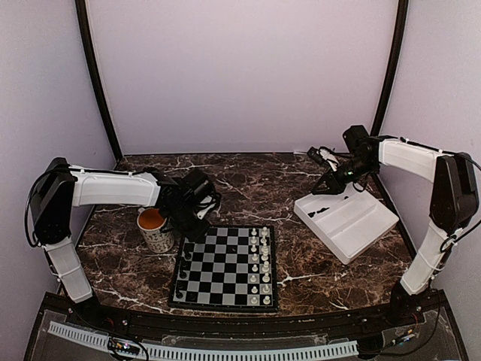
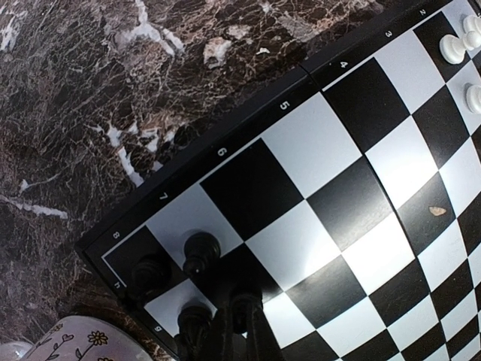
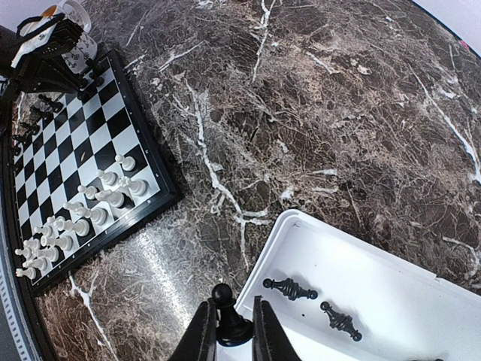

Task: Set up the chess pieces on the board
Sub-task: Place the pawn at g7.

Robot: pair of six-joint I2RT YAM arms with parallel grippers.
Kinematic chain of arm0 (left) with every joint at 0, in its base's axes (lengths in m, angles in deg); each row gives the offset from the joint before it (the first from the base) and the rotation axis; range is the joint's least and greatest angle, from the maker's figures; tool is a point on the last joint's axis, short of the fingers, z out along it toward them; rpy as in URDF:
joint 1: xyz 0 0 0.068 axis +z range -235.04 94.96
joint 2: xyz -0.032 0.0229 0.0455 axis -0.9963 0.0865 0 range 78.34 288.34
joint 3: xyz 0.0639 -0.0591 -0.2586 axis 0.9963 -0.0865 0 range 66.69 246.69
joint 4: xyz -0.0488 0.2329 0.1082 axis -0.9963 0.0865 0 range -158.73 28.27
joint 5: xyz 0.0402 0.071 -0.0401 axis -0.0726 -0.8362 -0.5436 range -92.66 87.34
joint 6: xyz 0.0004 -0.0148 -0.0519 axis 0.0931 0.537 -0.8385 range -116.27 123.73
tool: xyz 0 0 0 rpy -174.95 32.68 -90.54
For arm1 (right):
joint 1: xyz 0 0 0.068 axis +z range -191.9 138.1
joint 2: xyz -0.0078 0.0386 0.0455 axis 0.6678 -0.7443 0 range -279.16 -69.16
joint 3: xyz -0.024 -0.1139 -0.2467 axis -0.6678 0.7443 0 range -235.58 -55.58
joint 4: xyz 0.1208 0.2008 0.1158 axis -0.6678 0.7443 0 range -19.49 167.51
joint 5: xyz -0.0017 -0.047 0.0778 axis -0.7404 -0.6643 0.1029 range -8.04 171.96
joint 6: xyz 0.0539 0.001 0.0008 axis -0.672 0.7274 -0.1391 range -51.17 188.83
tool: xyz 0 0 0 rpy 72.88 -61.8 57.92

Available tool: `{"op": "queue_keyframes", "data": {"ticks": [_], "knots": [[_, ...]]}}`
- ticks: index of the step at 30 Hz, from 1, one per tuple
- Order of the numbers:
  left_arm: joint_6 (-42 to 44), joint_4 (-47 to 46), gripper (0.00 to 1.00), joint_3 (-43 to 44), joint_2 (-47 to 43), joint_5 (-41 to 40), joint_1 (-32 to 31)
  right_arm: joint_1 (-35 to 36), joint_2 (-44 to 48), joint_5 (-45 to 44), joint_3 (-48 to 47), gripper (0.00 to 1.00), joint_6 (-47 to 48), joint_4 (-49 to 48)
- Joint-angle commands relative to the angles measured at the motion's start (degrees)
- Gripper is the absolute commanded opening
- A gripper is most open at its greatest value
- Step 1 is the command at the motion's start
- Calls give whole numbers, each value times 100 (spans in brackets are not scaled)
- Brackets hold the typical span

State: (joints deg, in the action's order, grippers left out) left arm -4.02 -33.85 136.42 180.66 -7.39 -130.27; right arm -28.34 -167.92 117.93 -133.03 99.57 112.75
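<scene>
Pinching black pawn (image 3: 228, 317) in right claw (image 3: 233, 305) (at white tray (image 3: 391, 297) corner).

A robot test booth: plain pale walls (image 1: 240, 75) enclose a marble tabletop (image 1: 255, 188).

Both arms look alike from where I stand: smooth white shells over the long links and chunky matte-black housings at the joints. The left arm (image 1: 113, 188) has a big black elbow housing (image 1: 51, 204), with a thin black cable (image 1: 29, 218) looping out beside it. The right arm (image 1: 409, 158) carries a matching black block (image 1: 453, 188) and its own dark lead (image 1: 455, 238) curling off the side. The wrists are all black. So are the jaws, which have slim, tapering fingers (image 3: 201, 335).
</scene>
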Motion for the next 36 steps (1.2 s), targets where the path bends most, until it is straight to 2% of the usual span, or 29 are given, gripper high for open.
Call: {"op": "queue_keyframes", "data": {"ticks": [1, 12, 26, 36], "knots": [[-55, 186, 5, 93, -6, -165, -21, -14, -45, 33, -42, 15, -60, -87], [-156, 135, 6, 110, 16, -202, -21, -11, -38, 60, 0, 15, -60, -96], [-221, 275, 18, 185, -55, -136, -21, -11, -67, 111, 2, 15, -52, -119], [-289, 221, 25, 507, -650, 89, -29, -2, 30, 164, -6, 15, -42, -77]]}}
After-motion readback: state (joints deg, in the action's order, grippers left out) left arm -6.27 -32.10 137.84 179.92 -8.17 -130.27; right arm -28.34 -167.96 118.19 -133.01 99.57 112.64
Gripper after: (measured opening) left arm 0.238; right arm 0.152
